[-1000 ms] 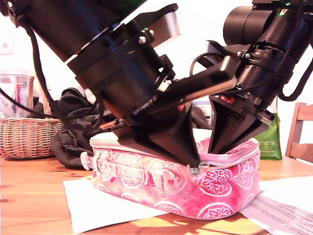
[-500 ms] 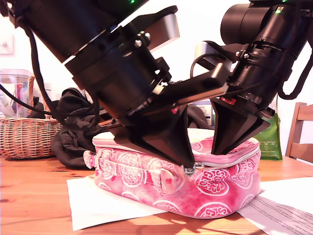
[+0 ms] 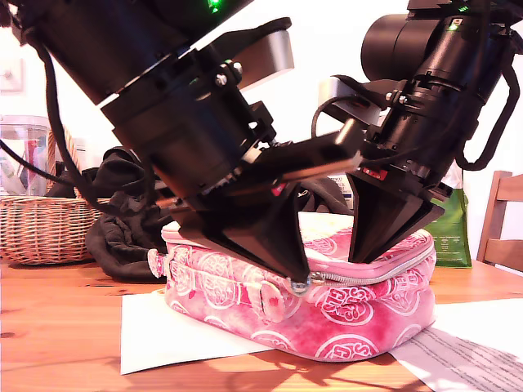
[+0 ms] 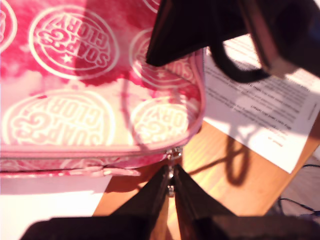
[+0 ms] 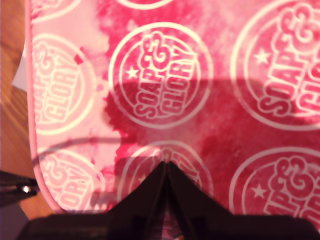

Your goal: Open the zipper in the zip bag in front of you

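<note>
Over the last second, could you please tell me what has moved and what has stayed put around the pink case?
My first gripper, shut on the small metal zipper pull, has drawn it along the silver-grey zipper toward the exterior view's left. The soft pink fabric zip bag turned slightly in place. My second gripper stays shut, pressing the bag's top panel. The wicker basket is unchanged.

Sunlit wooden table (image 3: pixel 49 327), white wall (image 3: pixel 327 49), wooden chair (image 3: pixel 500 224)
</note>
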Robot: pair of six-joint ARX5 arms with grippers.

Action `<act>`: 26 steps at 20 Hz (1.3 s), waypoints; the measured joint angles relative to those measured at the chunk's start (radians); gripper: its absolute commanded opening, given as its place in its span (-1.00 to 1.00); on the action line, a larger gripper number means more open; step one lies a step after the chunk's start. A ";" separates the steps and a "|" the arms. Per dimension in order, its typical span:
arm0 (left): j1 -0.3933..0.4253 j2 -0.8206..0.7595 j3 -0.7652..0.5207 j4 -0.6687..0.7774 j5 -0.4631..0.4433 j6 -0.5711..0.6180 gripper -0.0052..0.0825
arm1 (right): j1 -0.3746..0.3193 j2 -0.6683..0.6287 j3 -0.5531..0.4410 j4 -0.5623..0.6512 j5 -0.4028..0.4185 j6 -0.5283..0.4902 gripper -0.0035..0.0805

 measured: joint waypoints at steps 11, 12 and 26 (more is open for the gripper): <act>0.090 -0.029 0.002 -0.068 -0.090 0.079 -0.93 | 0.000 0.006 0.005 -0.010 0.008 -0.026 -0.95; 0.099 -0.029 0.002 -0.068 -0.090 0.081 -0.93 | 0.000 0.006 0.005 -0.011 0.008 -0.026 -0.95; 0.351 -0.030 0.002 -0.016 0.001 0.228 -0.93 | 0.020 0.006 -0.004 -0.085 0.075 -0.068 -0.95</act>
